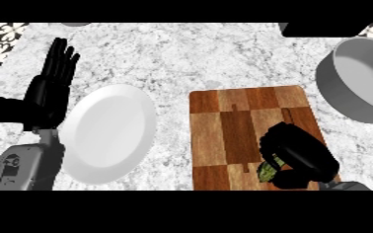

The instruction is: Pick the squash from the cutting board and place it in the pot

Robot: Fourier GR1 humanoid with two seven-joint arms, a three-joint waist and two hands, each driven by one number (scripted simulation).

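My right hand (297, 154) curls round the squash (267, 171) (mostly hidden) low on the cutting board (226, 128); the pot (350, 79) sits well apart; it could slip on lifting; my left hand (53, 81) rests open.

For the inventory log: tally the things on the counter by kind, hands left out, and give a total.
Plate: 1, white
Cutting board: 1, wooden
Pot: 1, grey
Squash: 1, green, mostly hidden under the right hand
Total: at least 6, counting a black object and a grey one cut off at the top edge
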